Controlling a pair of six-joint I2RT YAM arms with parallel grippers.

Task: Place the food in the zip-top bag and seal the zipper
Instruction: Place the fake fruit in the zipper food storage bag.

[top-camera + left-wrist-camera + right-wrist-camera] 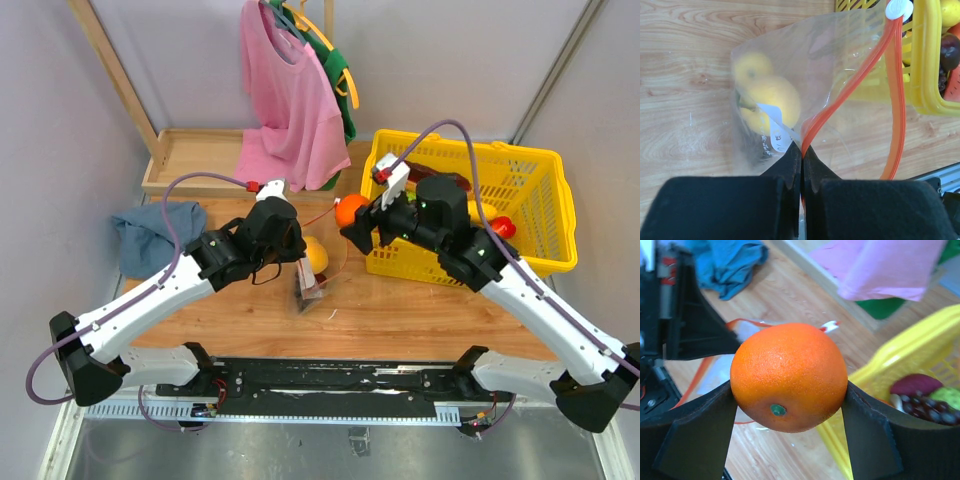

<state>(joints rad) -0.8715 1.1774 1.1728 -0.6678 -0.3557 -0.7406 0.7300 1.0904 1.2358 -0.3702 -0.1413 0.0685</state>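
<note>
The clear zip-top bag (805,65) hangs open over the wooden table, with yellow fruit (767,97) inside it. Its red zipper (852,82) runs up to a white slider tip (898,9). My left gripper (802,150) is shut on the bag's red edge and holds it up; it shows in the top view too (300,250). My right gripper (789,405) is shut on an orange (788,376) and holds it in the air above the bag's mouth, between the bag and the basket (350,210).
A yellow mesh basket (530,215) with more food stands at the right, close to the bag. A blue cloth (150,230) lies at the left. A wooden tray (190,150) and hanging pink and green shirts (290,100) are at the back.
</note>
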